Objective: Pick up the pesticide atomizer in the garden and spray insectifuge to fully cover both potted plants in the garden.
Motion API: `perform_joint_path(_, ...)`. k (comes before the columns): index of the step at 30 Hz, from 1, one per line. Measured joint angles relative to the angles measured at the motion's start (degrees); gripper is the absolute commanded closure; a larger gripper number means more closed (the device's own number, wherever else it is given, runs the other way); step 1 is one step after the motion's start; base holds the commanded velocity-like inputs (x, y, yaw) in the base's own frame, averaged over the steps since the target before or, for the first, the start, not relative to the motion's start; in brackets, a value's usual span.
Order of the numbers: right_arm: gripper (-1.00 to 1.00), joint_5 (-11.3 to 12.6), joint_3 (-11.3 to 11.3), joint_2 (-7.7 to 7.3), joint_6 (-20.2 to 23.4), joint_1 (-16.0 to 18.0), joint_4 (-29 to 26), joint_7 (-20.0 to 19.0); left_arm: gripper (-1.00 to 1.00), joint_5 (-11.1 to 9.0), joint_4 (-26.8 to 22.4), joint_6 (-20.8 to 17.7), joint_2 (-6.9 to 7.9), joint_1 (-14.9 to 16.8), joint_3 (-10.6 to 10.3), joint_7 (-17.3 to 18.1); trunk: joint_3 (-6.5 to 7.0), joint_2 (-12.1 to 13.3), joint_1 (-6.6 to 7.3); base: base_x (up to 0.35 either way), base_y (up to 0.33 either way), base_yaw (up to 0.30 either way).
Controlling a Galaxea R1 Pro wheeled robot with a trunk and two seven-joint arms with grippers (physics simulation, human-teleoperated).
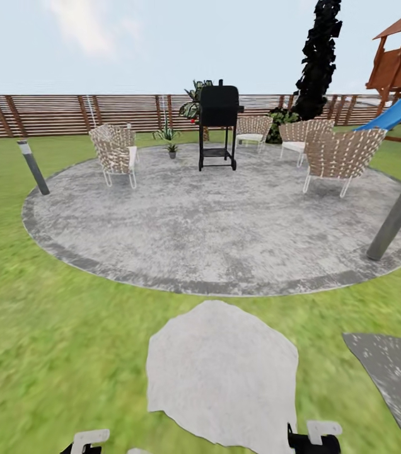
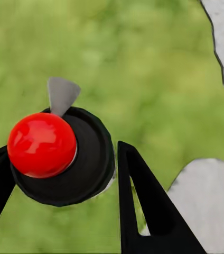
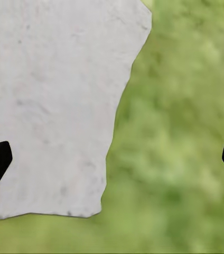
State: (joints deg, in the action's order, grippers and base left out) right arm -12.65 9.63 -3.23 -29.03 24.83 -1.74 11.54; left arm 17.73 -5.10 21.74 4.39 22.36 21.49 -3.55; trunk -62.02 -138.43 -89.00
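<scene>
Transport step, I judge: left pincer [image 2: 59, 174] holds the pesticide atomizer [image 2: 56, 156] tight over grass, right pincer [image 3: 112, 164] is wide w/ nothing, and next move needs a drive across the patio [image 1: 226, 221] to a potted plant [image 1: 172, 150] btw. the chairs.

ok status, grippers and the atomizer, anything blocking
Left gripper shut on pesticide atomizer. Right gripper open, empty. One potted plant far across patio, beside chair.
</scene>
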Motion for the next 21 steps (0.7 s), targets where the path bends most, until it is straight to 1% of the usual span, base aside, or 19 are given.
perform_joint_path(17,-1.0,-0.1,0.0,0.22,0.0,0.0,0.0,-0.1,1.0,0.0,0.0,0.0,0.0,0.0,0.0,0.0,0.0,0.0,-0.01,0.338,0.0,0.0)
perform_joint_path(19,-1.0,-0.1,0.0,0.24,0.0,0.0,0.0,-0.1,1.0,0.0,0.0,0.0,0.01,0.0,0.0,0.0,0.0,0.0,-0.01,0.338,0.0,0.07)
perform_joint_path(21,-1.0,-0.1,0.0,0.24,0.0,0.0,0.0,-0.1,1.0,0.0,0.0,0.0,0.01,0.0,0.0,0.0,0.01,0.0,-0.01,0.338,0.0,0.199)
